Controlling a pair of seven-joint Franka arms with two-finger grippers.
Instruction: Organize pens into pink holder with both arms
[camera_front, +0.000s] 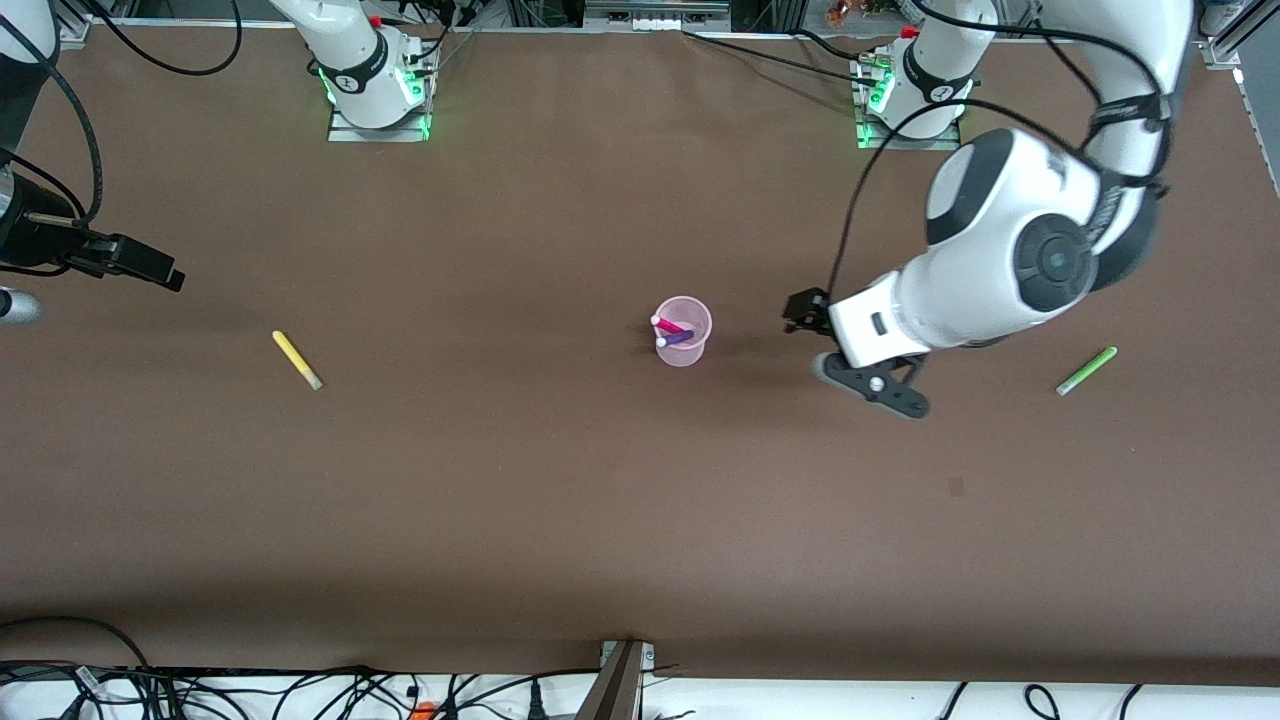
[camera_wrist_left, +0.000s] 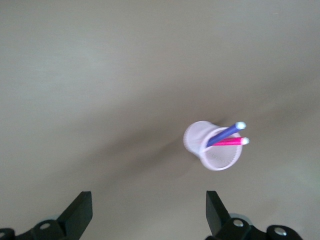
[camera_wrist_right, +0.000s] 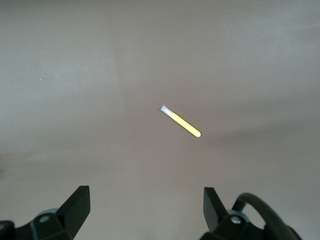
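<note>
Brown table (camera_front: 560, 520), central pink holder (camera_front: 683, 332)

We see the pink holder (camera_front: 684, 332) mid-table with the magenta pen (camera_front: 670, 325) and purple pen (camera_front: 679, 338) inside — the yellow pen (camera_front: 297, 360) and green pen (camera_front: 1086, 371) lie flat toward the right and left arms' ends, well apart from it.

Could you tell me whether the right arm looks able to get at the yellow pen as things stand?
Probably yes. The yellow pen lies alone on bare table toward the right arm's end, with nothing on or beside it. The right gripper is open and empty, and its wrist view shows the pen unobstructed.
</note>
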